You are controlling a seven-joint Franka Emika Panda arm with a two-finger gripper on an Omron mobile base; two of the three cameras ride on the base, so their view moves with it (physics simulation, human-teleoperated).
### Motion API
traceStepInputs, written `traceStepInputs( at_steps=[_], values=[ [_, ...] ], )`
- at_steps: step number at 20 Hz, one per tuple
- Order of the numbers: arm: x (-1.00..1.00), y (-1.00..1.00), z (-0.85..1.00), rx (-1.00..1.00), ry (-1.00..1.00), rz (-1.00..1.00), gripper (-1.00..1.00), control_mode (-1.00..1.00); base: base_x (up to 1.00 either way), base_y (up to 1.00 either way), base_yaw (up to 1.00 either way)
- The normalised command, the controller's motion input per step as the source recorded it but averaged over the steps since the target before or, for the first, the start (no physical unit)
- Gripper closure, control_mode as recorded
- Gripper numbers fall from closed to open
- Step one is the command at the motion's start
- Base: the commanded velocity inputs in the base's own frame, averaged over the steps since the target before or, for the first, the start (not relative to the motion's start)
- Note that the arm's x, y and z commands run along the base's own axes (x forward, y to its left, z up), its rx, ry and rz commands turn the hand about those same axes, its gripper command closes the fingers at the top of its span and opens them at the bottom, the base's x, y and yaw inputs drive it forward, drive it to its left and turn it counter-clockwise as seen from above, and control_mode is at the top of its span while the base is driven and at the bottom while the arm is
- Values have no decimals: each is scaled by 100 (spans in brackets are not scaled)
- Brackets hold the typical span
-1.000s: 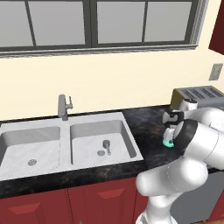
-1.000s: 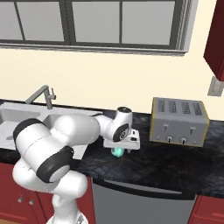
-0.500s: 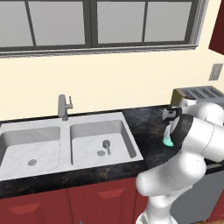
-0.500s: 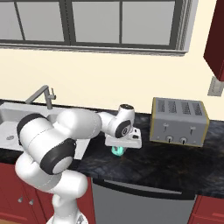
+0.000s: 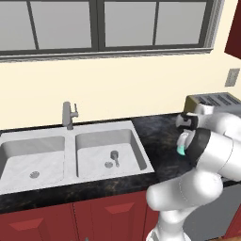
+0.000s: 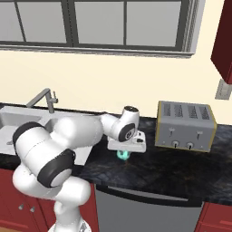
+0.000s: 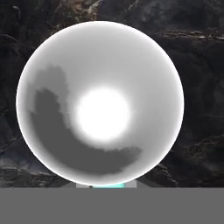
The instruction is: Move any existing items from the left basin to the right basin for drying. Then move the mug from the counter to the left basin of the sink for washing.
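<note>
The claw (image 6: 123, 153) is down over the mug (image 6: 122, 154) on the counter (image 6: 181, 172), between the sink (image 5: 75, 155) and the toaster (image 6: 185, 126); whether its jaws grip the mug I cannot tell. From the hand, the mug's pale inside (image 7: 100, 103) faces straight up. The small metal utensil (image 5: 114, 156) lies in the right basin (image 5: 127, 146), by its drain. The left basin (image 5: 19, 160) lies beyond, the tap (image 5: 68, 115) behind the divider.

Glossy white arm (image 6: 77, 136), dark joints
</note>
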Motion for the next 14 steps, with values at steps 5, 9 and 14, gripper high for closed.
traceStepInputs(
  at_steps=[5, 9, 14],
  values=[
    [-28, 8, 35, 0, -17, 2, 100, -100, 0, 0, 0],
    [-21, 25, 48, 0, -8, 0, 100, -100, 0, 0, 0],
    [-15, 37, 54, 0, 0, 1, 100, -100, 0, 0, 0]
  ],
)
